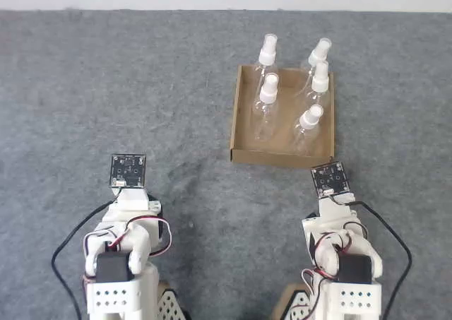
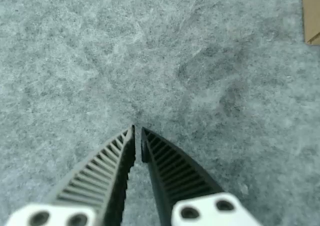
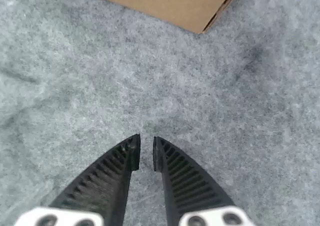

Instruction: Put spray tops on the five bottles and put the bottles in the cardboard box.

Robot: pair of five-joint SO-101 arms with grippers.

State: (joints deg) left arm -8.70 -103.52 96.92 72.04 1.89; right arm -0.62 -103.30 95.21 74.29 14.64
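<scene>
Grey felt table (image 1: 92,87). Open cardboard box (image 1: 281,157) right of centre. Five clear bottles (image 1: 265,115) upright inside, each with white spray top (image 1: 269,88): two at far wall, two mid, one nearest front on right side. Left arm (image 1: 121,260) folded at near edge, well apart from box. Right arm (image 1: 344,260) at near edge too, its wrist camera board (image 1: 330,179) just beside box's front right corner.

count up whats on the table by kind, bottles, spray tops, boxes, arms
clear bottles: 5
white spray tops: 5
cardboard box: 1
robot arms: 2
total: 13
</scene>
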